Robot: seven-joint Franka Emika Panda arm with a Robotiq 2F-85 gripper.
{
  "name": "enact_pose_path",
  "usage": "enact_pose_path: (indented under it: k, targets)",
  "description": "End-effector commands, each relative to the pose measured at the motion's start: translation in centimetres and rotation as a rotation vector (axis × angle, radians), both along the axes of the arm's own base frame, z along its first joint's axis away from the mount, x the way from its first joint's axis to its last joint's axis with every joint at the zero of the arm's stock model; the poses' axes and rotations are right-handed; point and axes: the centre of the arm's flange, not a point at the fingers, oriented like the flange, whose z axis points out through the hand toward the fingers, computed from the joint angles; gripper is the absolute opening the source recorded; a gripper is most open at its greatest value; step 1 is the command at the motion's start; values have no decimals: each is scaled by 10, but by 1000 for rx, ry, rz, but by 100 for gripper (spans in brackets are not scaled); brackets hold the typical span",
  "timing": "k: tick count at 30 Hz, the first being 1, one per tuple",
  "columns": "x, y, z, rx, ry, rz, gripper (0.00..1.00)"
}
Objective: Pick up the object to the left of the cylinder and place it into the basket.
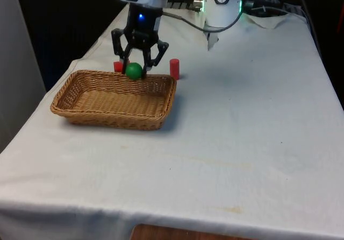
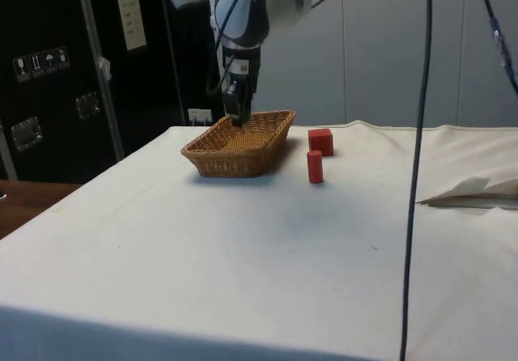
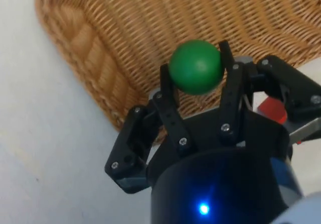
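Fingers [image 3: 168, 103] pinching a green ball [image 3: 195, 66] from two opposite sides, black linkage bars bearing on its widest girth, presumably because a smooth sphere slips out of any off-centre hold. Held by the gripper [image 1: 135, 68] just above the wicker basket [image 1: 80, 108], over the inside rather than over the rim, so judged to be at the carry-in stage and not yet low enough for a gentle drop; rolling or bouncing likely on release, though the raised walls should contain it. Ball matte, evenly coloured, perfectly round, hard-looking. Basket a shallow rectangular tray with rounded corners, woven tan cane, thick braided rim, sloping sides, ribbed floor giving some grip against rolling. Beyond the basket on the robot's side, a red cylinder [image 1: 174, 68], short, upright, smooth, standing near the basket's corner; a red block [image 2: 320, 141] beside it, square-edged, also just beyond that rim. In the side view, gripper [image 2: 236, 110] hanging straight down over the basket. Under everything, a white cloth [image 1: 258, 132], soft, slightly creased, faintly stained in places.
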Motion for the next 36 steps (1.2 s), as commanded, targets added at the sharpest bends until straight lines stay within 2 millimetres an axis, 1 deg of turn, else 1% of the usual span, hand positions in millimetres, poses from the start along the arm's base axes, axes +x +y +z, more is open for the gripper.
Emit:
enact_pose_path:
  k: [1,5,8,9,14,16,17,23,26,27,28,33,34,35,36]
  targets:
    - [2,-2,-1,11,-9,6,0]
    - [6,-14,-9,7,-10,-1,0]
    - [8,-26,-20,3,-9,-10,0]
    - [6,-24,-18,-5,1,-15,0]
    - [10,-43,-38,7,-11,-28,0]
    - [10,-48,-44,10,-11,-31,0]
    - [8,-47,-43,-4,-1,-38,0]
    - [10,-61,-66,19,-14,-45,0]
    - [10,-66,-74,24,-15,-51,0]
    - [7,-65,-74,13,-6,-56,0]
    - [10,-66,-74,25,-16,-52,0]
    - [10,-65,-72,25,-23,-55,0]
    - [11,-66,-73,21,-18,-56,16]
    - [10,-64,-71,23,-23,-54,16]
    - [10,-64,-71,23,-24,-55,25]
